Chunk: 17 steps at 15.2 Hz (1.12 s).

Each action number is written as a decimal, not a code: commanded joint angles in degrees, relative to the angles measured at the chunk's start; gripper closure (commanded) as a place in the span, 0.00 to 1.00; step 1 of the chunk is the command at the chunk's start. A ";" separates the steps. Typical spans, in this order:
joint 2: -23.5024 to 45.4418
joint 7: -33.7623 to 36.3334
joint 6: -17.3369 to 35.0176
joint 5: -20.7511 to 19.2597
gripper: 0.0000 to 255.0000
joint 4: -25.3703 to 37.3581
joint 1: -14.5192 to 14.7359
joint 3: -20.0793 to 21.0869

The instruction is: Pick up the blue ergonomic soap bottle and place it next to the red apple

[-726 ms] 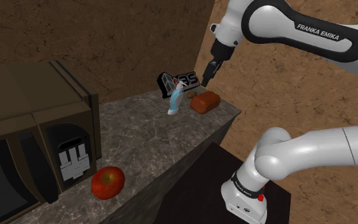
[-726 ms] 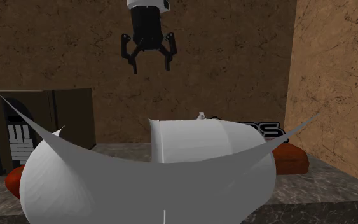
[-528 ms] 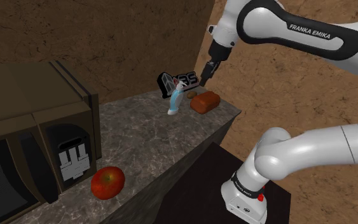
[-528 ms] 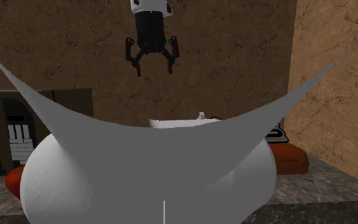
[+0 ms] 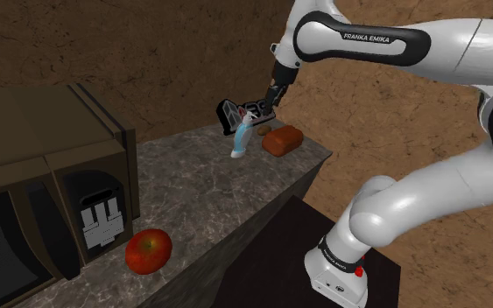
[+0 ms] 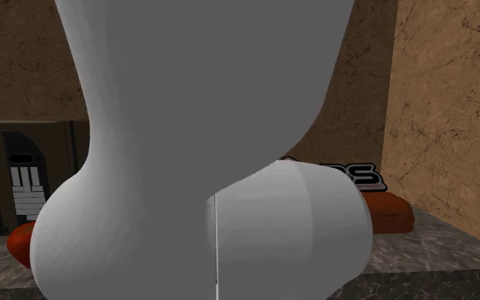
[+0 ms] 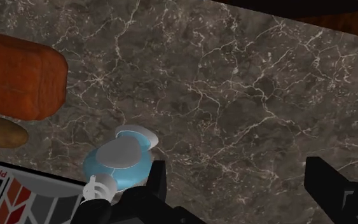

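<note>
A: Two fingers of the end effector (image 7: 241, 181) stand apart, with bare table (image 7: 234, 95) between them.
B: And the soap bottle (image 7: 121, 164)?
A: Standing at the table's far end, pale blue, just outside one finger and untouched. A reddish-brown block (image 7: 18, 76), a potato (image 7: 2, 132) and a lettered black box (image 5: 244, 111) sit close by.
B: The apple (image 5: 148, 251)?
A: Well apart from the bottle, at the shoulder view's lower left, near the table's front edge, just before a microwave (image 5: 43, 192).
</note>
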 commanded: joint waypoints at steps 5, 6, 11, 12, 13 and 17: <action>12.11 -5.02 4.68 0.38 0.00 6.30 -1.09 -4.01; 14.20 -5.90 5.27 0.63 0.00 7.59 -1.28 -4.62; 24.97 -10.42 7.32 2.62 0.00 15.14 -2.41 -7.25; 27.19 -11.33 7.54 3.15 0.00 16.88 -2.71 -7.67; 29.44 -12.24 7.69 3.72 0.00 18.70 -3.04 -8.05; 38.67 -15.73 7.56 6.20 0.00 26.88 -4.70 -9.13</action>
